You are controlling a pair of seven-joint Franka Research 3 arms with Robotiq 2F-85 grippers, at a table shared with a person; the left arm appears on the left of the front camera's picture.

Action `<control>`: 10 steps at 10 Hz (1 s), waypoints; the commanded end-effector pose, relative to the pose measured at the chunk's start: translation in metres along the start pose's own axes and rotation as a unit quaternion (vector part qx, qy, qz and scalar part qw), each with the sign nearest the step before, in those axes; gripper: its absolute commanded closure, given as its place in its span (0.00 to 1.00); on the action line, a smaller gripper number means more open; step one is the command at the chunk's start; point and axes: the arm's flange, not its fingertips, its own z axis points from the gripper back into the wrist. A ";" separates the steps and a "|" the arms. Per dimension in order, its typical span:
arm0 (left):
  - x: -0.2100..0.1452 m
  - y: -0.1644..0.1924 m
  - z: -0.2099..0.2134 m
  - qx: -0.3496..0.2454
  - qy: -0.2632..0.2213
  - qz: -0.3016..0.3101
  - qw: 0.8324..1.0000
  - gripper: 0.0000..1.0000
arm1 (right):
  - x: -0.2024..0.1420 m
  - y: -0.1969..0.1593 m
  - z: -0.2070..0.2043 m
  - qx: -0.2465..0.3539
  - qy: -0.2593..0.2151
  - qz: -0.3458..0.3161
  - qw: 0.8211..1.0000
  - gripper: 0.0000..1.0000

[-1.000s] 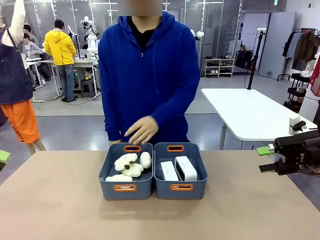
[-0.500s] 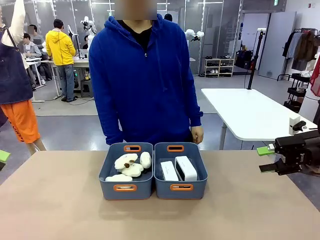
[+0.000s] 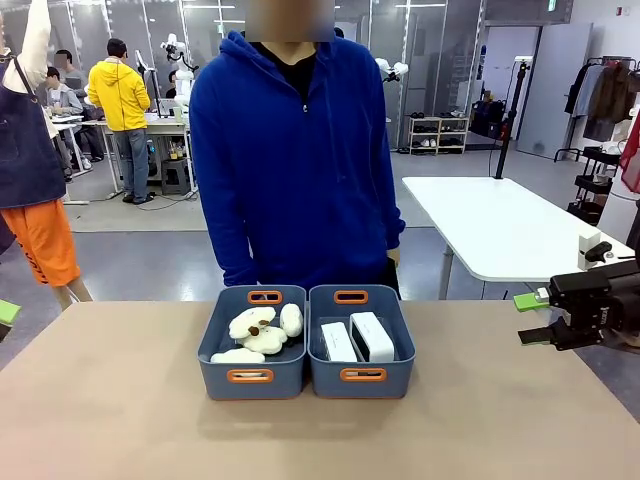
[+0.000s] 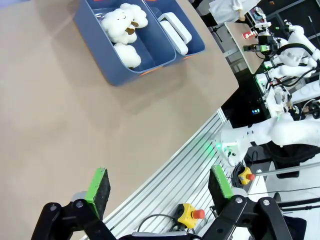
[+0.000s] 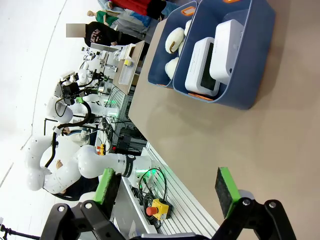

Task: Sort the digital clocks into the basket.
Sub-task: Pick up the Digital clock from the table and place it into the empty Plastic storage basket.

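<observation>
digital clocks in basket, plush toys alongside

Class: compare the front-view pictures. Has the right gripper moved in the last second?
No. The right gripper sits at the same spot beside the white table, open.

White clocks, slate-blue basket, cream plush toys.

Definitely a robotics lab: white robot arms on far workbenches, people working at desks, white tables, glass partitions, emergency-stop buttons and cabling along the aluminium table frame.
</observation>
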 end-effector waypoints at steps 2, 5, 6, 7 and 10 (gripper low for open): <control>0.000 0.000 0.004 0.000 0.006 -0.006 1.000 0.00 | 0.000 0.001 0.001 -0.001 0.005 0.001 1.000 0.00; 0.000 0.000 0.004 0.000 0.006 -0.006 1.000 0.00 | 0.000 0.001 0.001 -0.001 0.005 0.001 1.000 0.00; 0.000 0.000 0.004 0.000 0.006 -0.006 1.000 0.00 | 0.000 0.001 0.001 -0.001 0.005 0.001 1.000 0.00; 0.000 0.000 0.004 0.000 0.006 -0.006 1.000 0.00 | 0.000 0.001 0.001 -0.001 0.005 0.001 1.000 0.00; 0.000 0.000 0.004 0.000 0.006 -0.006 1.000 0.00 | 0.000 0.001 0.001 -0.001 0.005 0.001 1.000 0.00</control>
